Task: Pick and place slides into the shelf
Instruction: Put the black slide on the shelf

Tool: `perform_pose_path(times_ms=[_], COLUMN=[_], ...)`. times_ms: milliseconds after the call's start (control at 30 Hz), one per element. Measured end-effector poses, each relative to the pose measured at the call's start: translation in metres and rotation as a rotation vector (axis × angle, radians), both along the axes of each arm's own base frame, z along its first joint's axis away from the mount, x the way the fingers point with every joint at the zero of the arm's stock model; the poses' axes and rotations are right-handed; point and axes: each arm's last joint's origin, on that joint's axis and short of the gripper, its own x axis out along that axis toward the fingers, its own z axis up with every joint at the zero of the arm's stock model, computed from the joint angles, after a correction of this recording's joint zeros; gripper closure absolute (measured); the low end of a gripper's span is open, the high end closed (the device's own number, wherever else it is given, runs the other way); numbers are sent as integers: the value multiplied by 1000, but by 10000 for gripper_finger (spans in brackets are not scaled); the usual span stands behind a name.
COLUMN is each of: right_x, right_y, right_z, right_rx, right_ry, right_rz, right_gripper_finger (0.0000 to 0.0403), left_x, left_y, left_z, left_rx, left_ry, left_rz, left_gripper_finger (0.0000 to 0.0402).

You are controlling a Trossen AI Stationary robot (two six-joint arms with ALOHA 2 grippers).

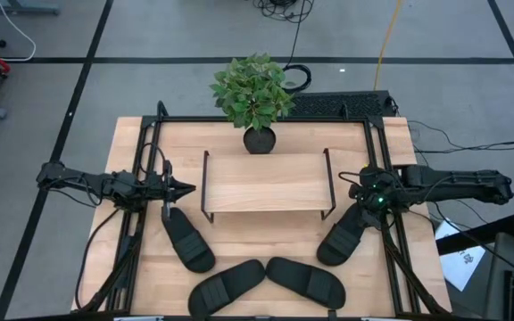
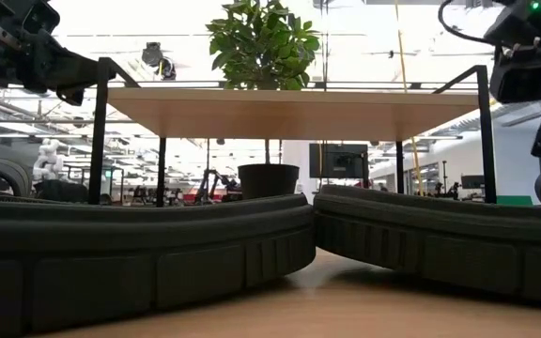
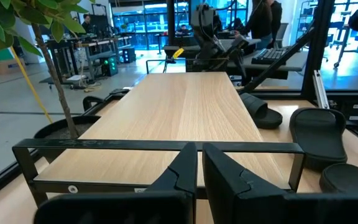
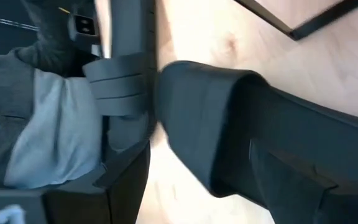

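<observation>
The shelf stands mid-table on its dark end frames, its plank top stretching away ahead of my left gripper. Four black slides lie soles down on the table: one near the left, two along the near edge, and one on the right. My left gripper hovers shut, level, just outside the shelf's left end frame. My right gripper is open and points down over the far end of the right slide. One finger shows beside that end; the other shows in front of the slide. My right gripper comes from above at the far end of the right slide, which lies on the table. Whether a finger touches the slide I cannot tell.
A potted plant stands behind the shelf at the far edge. Black frame rails run along the table's sides and far edge. Bare wood lies under the shelf and between it and the near slides.
</observation>
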Motion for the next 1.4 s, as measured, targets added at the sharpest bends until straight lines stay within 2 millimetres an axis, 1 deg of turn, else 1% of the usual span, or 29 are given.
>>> perform_pose_path(times_ms=[300,567,733,833,1033,1167,1300,1400], right_x=[-2,4,3,5,10,8,7,8], right_y=[4,14,18,22,32,36,37,37], right_z=[-13,-23,-35,-40,-44,-51,-56,-56], right_rx=[-53,-7,-43,-28,38,31,-10,-39], right_ry=[45,9,53,42,-34,-7,-5,-22], right_rz=[6,28,33,37,61,60,62,65], right_gripper_finger=[135,135,135,135,135,137,149,176], left_x=[0,0,0,0,0,0,0,0], left_y=[0,0,0,0,0,0,0,0], left_z=[-2,-2,-2,-2,-2,-2,-2,-2], left_rx=[-4,-9,-14,-14,-14,-13,-13,-13], left_ry=[19,22,22,22,22,22,22,22], left_rz=[0,1,1,1,1,1,1,1], left_gripper_finger=[378,378,378,378,378,378,378,378])
